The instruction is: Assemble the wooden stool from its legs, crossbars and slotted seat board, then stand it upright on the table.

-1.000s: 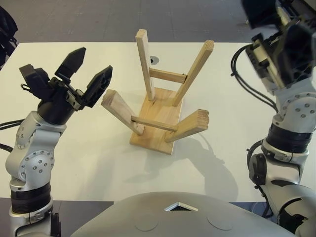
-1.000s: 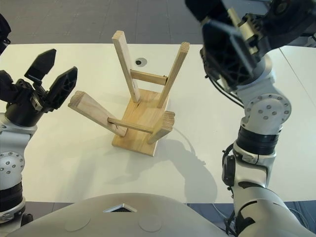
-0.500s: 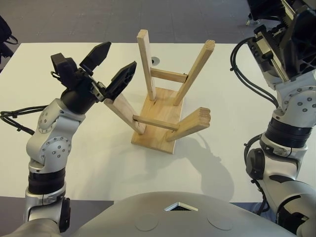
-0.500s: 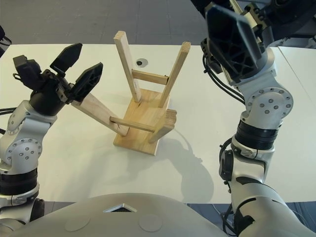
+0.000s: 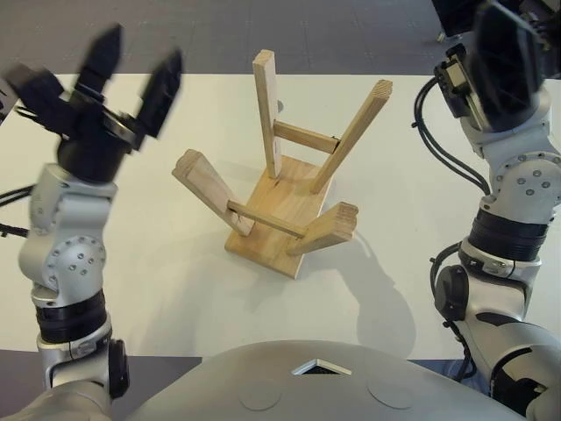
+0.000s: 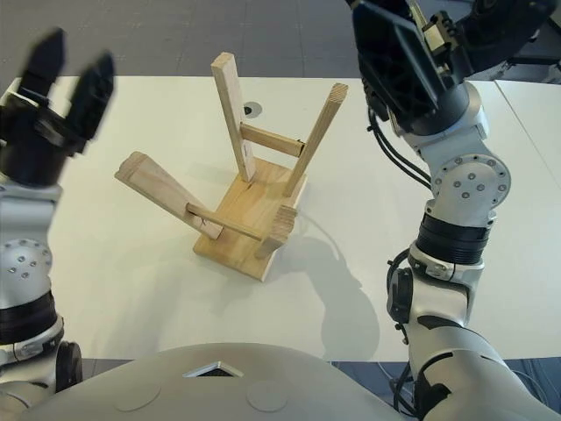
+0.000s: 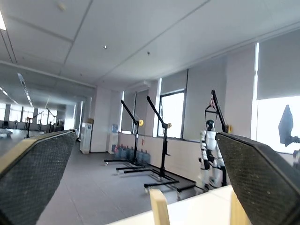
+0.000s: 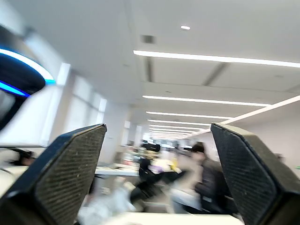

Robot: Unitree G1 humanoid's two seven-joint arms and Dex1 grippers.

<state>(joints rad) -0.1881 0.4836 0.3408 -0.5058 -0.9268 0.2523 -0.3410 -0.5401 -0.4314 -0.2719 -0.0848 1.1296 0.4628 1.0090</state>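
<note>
Stool sits centre frame on the white table, upside-down. The slotted seat board lies flat on the tabletop with the legs pointing up. Far left leg is near upright and far right leg leans away from it, with a crossbar between them. Near pair splays out low: one leg points to the left of the frame, the other to the right, with a second crossbar joining them. Looks assembled but not yet flipped.

Left gripper is raised at upper left, well apart from the stool, fingers spread wide, nothing held. Right gripper is up at upper right, also well clear, pads wide apart, empty.

Handling, as a judgement:
- Plain unfinished wood, so stiff, light, dry and not slippery; the pads should bite well.
- The joints look like push-fit slots. The near legs sit at a steep slant, so they may be loose.
- A pull on a leg tip could lever it out of the board.
- Better to grip low on a leg, close to the seat, or clamp the board's long edges, one gripper per side.
- Roll it over slowly. It could tip or shed a leg if swung by one crossbar.
</note>
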